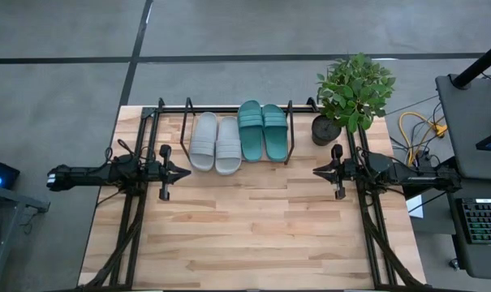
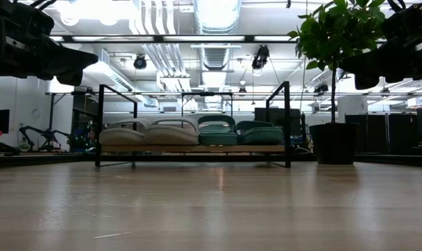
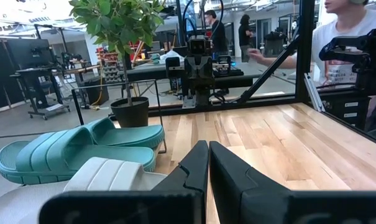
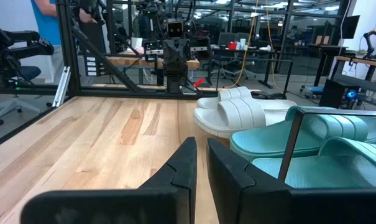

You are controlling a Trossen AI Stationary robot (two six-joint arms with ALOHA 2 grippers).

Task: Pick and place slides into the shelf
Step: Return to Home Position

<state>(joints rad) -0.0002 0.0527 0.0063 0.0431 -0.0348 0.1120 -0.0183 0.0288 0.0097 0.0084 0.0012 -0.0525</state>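
Two light grey slides and two dark teal slides lie side by side, soles down, on the wooden board of the black-tube shelf at the table's far edge. The low view shows them in one row, grey slides beside teal slides. My left gripper hovers level at the table's left side, shut and holding nothing, pointing toward the right. My right gripper mirrors it at the right side, shut and holding nothing. Both stand nearer than the shelf and apart from it.
A potted plant stands at the far right corner beside the shelf. Bare wooden tabletop spreads between the arms and toward the near edge. People show beyond the table: three in the left wrist view, another in the right wrist view.
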